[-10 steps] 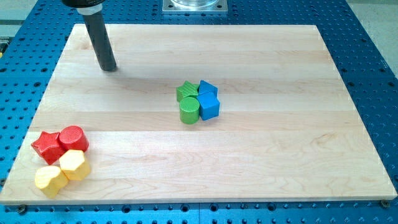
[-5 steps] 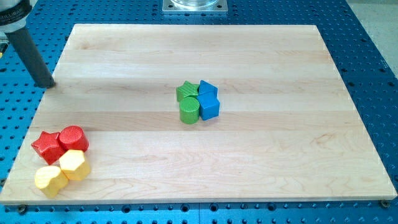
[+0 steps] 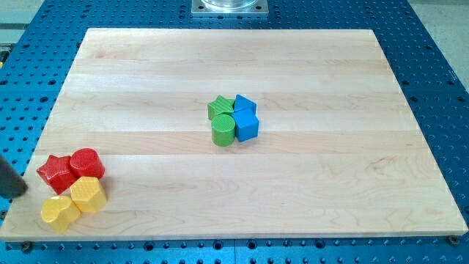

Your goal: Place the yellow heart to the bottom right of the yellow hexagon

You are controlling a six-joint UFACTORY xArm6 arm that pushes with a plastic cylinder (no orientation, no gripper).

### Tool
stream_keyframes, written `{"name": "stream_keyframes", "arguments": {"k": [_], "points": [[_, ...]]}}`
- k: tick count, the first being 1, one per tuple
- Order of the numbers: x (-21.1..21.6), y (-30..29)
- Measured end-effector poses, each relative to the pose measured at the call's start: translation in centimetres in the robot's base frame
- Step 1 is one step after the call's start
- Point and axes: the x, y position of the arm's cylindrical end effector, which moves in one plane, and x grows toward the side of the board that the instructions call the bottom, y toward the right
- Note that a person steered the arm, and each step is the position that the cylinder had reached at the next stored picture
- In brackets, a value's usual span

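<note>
Task not done: yellow heart (image 3: 58, 213) sits bottom-left of yellow hexagon (image 3: 88, 194), touching; my tip (image 3: 17, 196), bare rod holding nothing, just left of heart; push w/ tip still needed.

board (image 3: 308, 176): pale wood, even light | table (image 3: 440, 66): blue, perforated | metal plate (image 3: 229, 6): view's top
</note>
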Motion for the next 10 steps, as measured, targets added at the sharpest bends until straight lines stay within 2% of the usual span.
{"name": "stream_keyframes", "arguments": {"k": [2,3,4,9,10], "points": [[5.0,0.4],[5.1,0.9],[5.1,4.5],[5.1,5.8],[4.0,8.2]]}}
